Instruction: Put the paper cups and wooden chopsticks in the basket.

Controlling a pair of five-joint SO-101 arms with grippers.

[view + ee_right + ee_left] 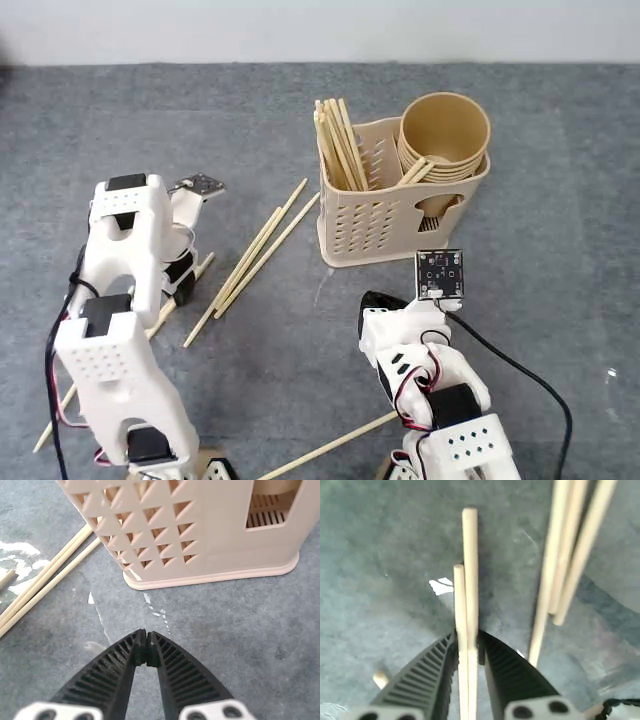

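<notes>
Pinching two wooden chopsticks (pixel 469 555) in the left gripper (pixel 466 639), middle left of the high view, seemingly for carrying to the basket (pixel 370 225) at upper centre, stocked with paper cups (pixel 445 130). Waiting just below it, right gripper (pixel 146 652) jaws pressed together, empty.

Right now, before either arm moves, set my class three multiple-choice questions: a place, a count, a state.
1. Where are the paper cups? A in a person's hand; B stacked in the basket; C tipped over beside it.
2. How many chopsticks does the left tool grip? A none; B two; C five.
3. How is the right tool? A open wide; B shut on a cup; C shut and empty.
Answers: 1 B, the cups sit nested in one compartment; 2 B, two sticks lie clamped in it; 3 C, its tips meet with nothing between.
</notes>
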